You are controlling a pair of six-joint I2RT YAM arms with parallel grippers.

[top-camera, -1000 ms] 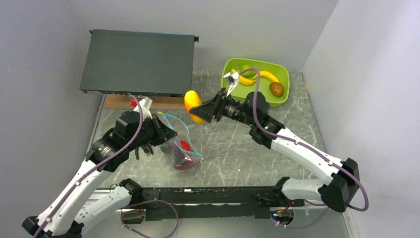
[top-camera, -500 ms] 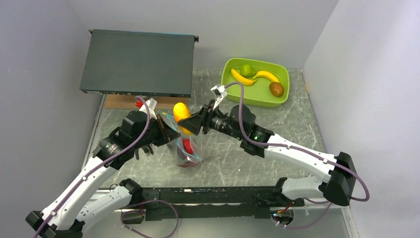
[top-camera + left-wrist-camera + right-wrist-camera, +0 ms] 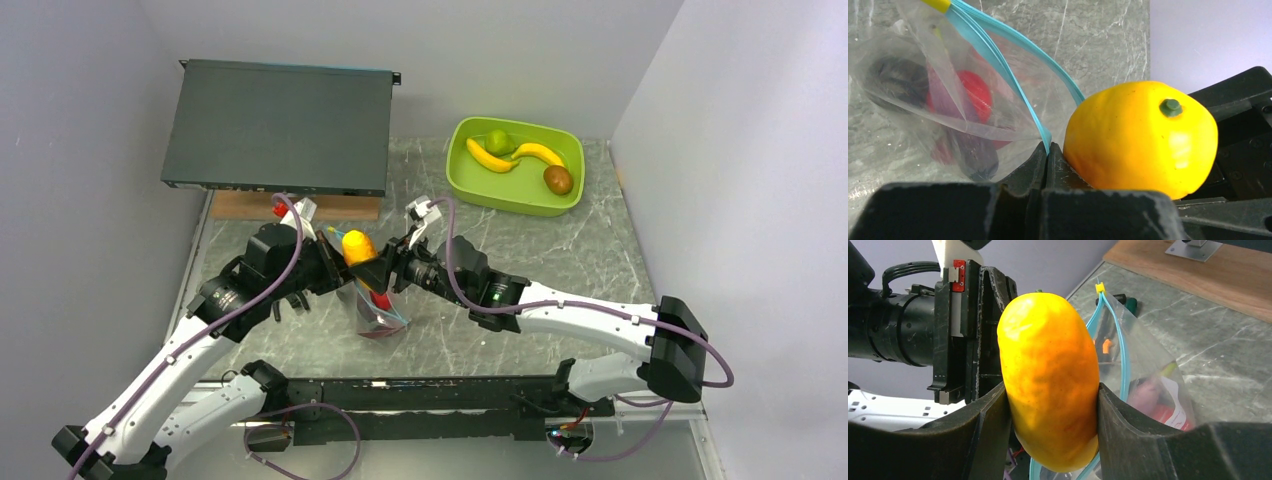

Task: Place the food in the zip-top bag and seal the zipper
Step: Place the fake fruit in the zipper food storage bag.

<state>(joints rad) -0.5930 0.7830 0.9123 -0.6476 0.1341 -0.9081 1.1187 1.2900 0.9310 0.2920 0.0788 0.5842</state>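
My right gripper (image 3: 372, 268) is shut on the orange piece (image 3: 358, 246), a smooth yellow-orange fruit with a green stem nub, also in the right wrist view (image 3: 1050, 380) and the left wrist view (image 3: 1143, 137). It holds it right at the bag's open mouth. My left gripper (image 3: 1048, 150) is shut on the teal-blue zipper (image 3: 998, 55) and holds the zip-top bag (image 3: 375, 315) up and open. A red apple (image 3: 974, 95) and a purple eggplant (image 3: 965, 142) lie inside the bag. A green lime (image 3: 497, 140), yellow bananas (image 3: 490, 157) and a brown kiwi (image 3: 558, 179) lie in the tub.
The lime-green tub (image 3: 520, 195) stands at the back right. A dark flat box (image 3: 275, 125) rests on a wooden board (image 3: 250, 207) at the back left. Grey walls close in both sides. Small tools with orange parts lie to the left of the bag (image 3: 1105, 345).
My right gripper has carried the orange piece leftward and down from beside the tub to the bag's mouth. My left gripper has lowered the bag a little and stayed shut on its edge.
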